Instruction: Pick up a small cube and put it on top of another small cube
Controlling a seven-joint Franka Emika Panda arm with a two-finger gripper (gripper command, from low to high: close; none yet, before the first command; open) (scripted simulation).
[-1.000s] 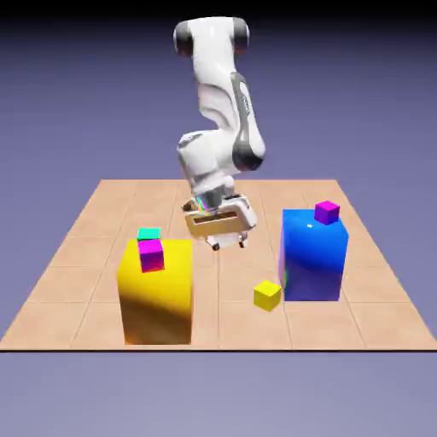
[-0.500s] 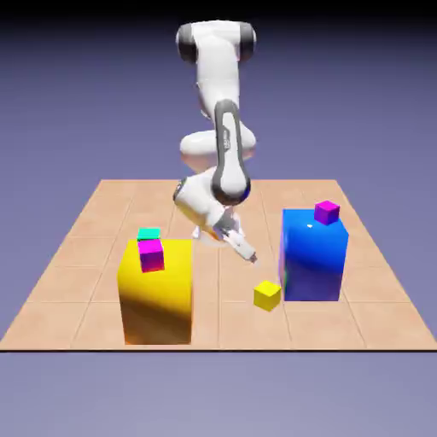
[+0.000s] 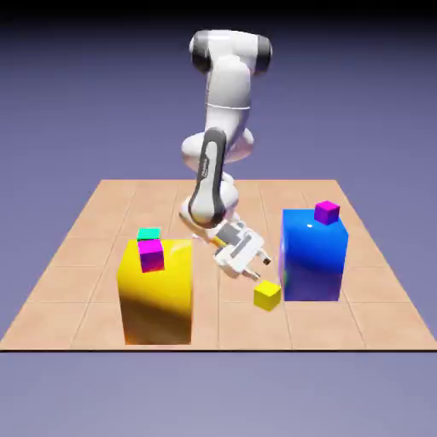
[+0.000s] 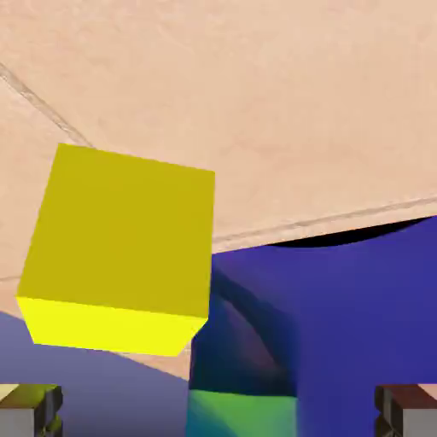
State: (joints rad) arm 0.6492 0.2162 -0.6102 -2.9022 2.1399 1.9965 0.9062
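The tool [image 3: 256, 270] hangs low over the surface [image 3: 77, 256], tilted toward the exterior view's right, its jaws spread wide and holding nothing. In the hand view the two grey fingertips [image 4: 30, 410] sit far apart at the bottom corners with only open space between them.

Just beyond the tool, slightly lower in the exterior view, the yellow cube [image 3: 267, 295] rests on the surface, untouched. It lies close beside the blue block [image 3: 313, 256], near that block's lower left corner. In the hand view the yellow cube [image 4: 119, 247] looms large left of centre, with the blue block [image 4: 341, 316] filling the lower right.

A purple cube [image 3: 327, 212] sits on top of the blue block. Well apart, toward the exterior view's left, stands the yellow block [image 3: 155, 294]. On its top rests the pink cube [image 3: 151, 254], with a teal cube [image 3: 148, 233] just behind it.
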